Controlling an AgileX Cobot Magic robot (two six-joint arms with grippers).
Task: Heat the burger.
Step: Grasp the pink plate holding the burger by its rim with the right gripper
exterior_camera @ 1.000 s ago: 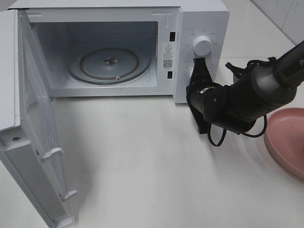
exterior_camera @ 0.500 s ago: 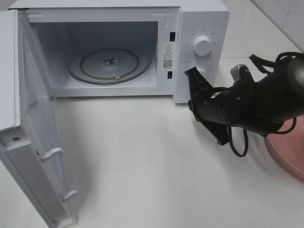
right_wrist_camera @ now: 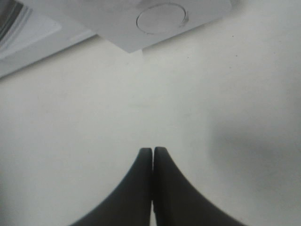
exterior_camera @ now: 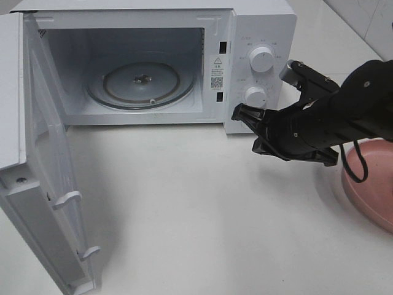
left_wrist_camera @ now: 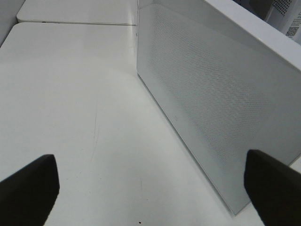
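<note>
Your right hand is pinched fully shut and empty. In the high view it hangs right of centre, just beside the lower knob of the microwave. A careless swing from there could clip that knob and set the timer on an oven with nothing on its glass turntable. The arm's cable loop also droops close to the pink plate at the right edge, so a fast pull could snag and drag it.

Your left hand is spread wide, holding nothing, low over the counter near the open door. A drift sideways would knock the door.

The burger shows in none of the views, so you cannot judge its look or place. The visible part of the plate is bare.
</note>
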